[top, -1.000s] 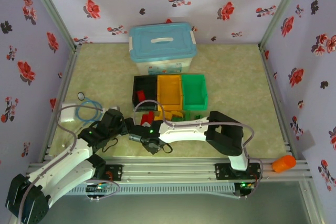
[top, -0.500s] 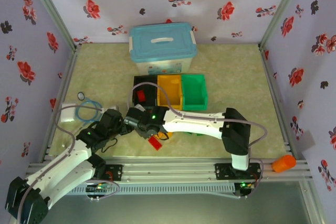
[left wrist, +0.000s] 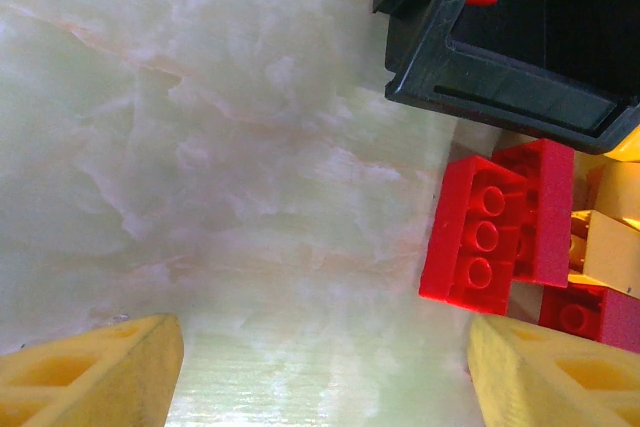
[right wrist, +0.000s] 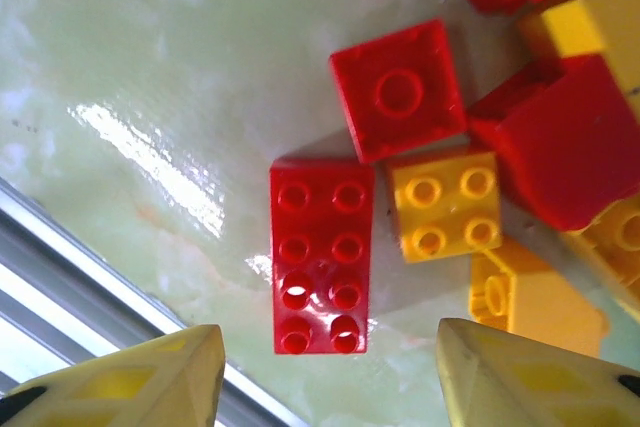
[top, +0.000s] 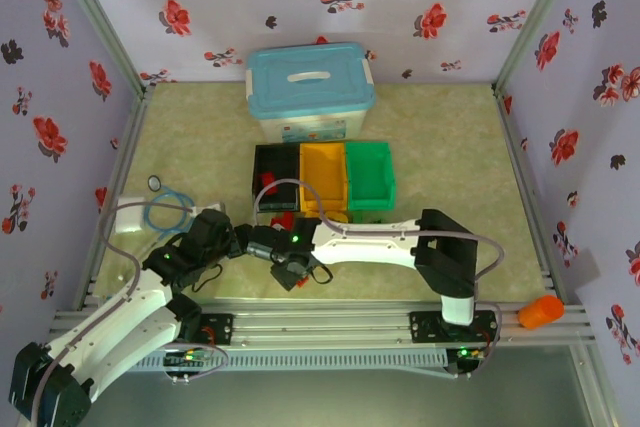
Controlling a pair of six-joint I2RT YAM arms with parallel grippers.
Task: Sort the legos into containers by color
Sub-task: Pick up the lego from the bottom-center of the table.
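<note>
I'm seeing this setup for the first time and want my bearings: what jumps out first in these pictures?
The white box with light-blue lid at the far end of the table catches the eye, with the black bin, orange-yellow bin and green bin lined up before it. Nearer, both arms fold inward over the lego pile, where the open right hand hangs over a long red brick.

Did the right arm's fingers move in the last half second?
Yes. The right arm's fingers pulled back from the black bin toward the near rail.

Right hand (right wrist: 330,332) now over red brick (right wrist: 320,257)
</note>
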